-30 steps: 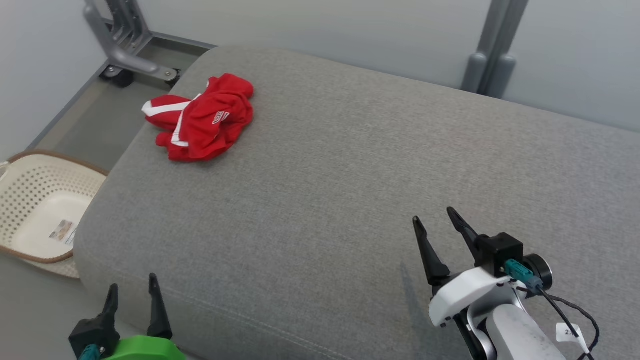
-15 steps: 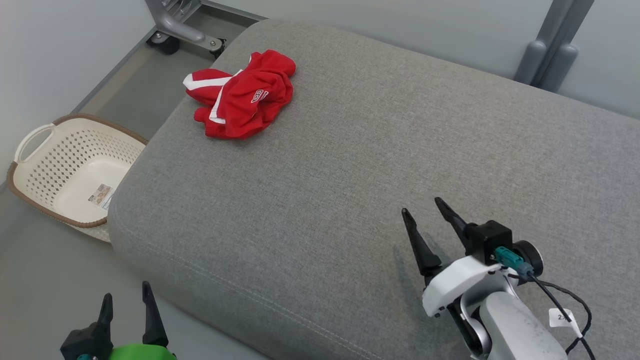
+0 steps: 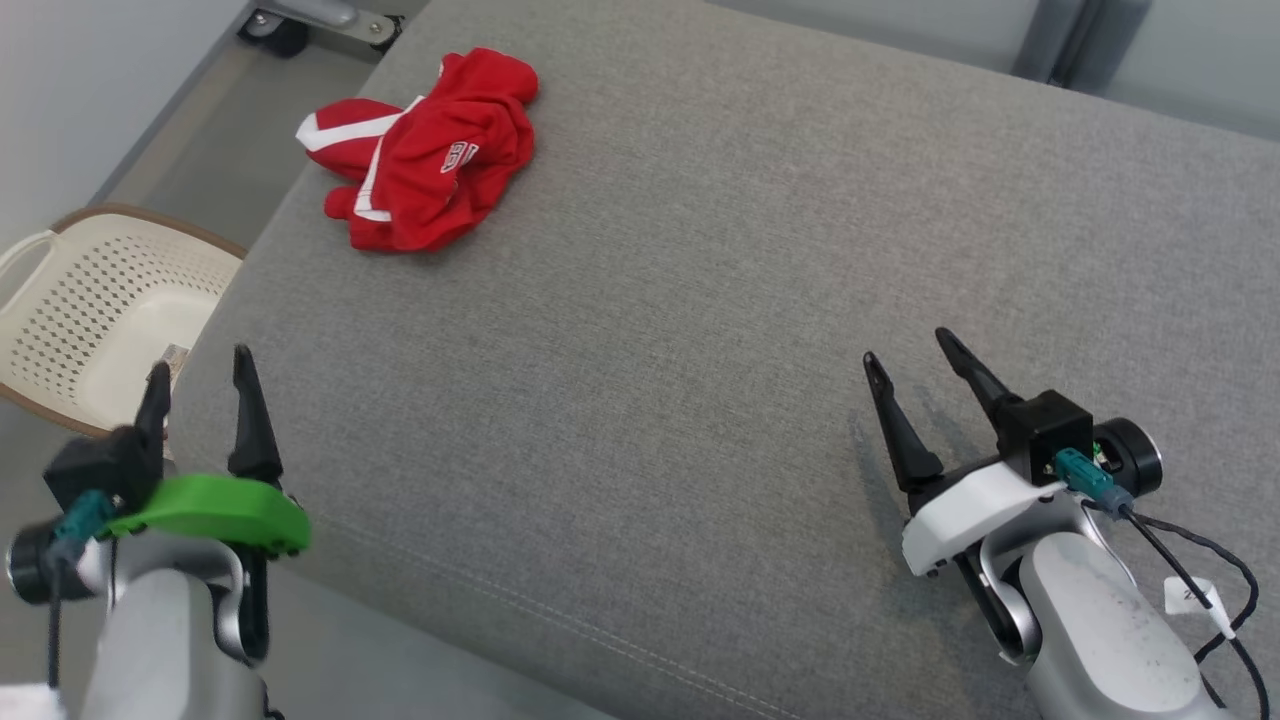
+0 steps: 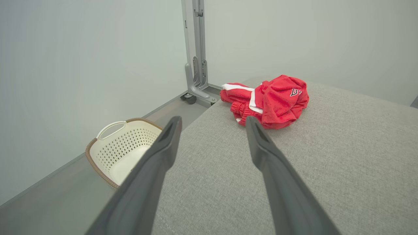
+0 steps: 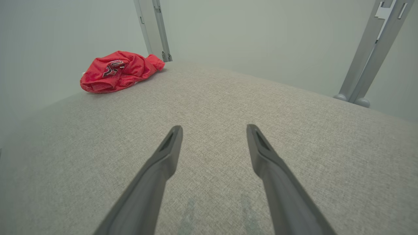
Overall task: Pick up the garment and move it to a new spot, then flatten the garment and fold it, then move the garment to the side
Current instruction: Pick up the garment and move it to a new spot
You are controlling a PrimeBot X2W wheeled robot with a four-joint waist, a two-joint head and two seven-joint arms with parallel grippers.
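The left arm rises from 7 o'clock in the head view as a pale grey forearm with a green plate at the wrist. The left gripper point(image 3: 200, 362) points toward 12 o'clock at the front left edge of the cushion point(image 3: 650, 300), its two long dark fingers point(image 4: 163, 153) spread wide with nothing between them. The right arm comes in from 5 o'clock, a white shell carrying a black block, a teal plug and a loose black cable with a white tag. The right gripper point(image 3: 905, 345) hangs low over the cushion pointing toward 11 o'clock, its jaws just as wide and empty, with a faint shadow on the cloth beneath. The garment point(image 3: 430, 160) lies at 11 o'clock on the cushion, near its far left corner and well apart from both grippers. It is a crumpled red heap of slightly shiny, mesh-like fabric with white stripes and a small patch of lettering, and one striped part reaches the cushion's left edge. The cushion is broad, with rounded corners, a coarse grey weave and a stitched seam along its front. At 9 o'clock on the smooth grey floor stands a cream plastic basket point(image 3: 70, 300), perforated, with a brown rim. A grey metal post point(image 4: 197, 49) stands against the pale wall behind the garment.
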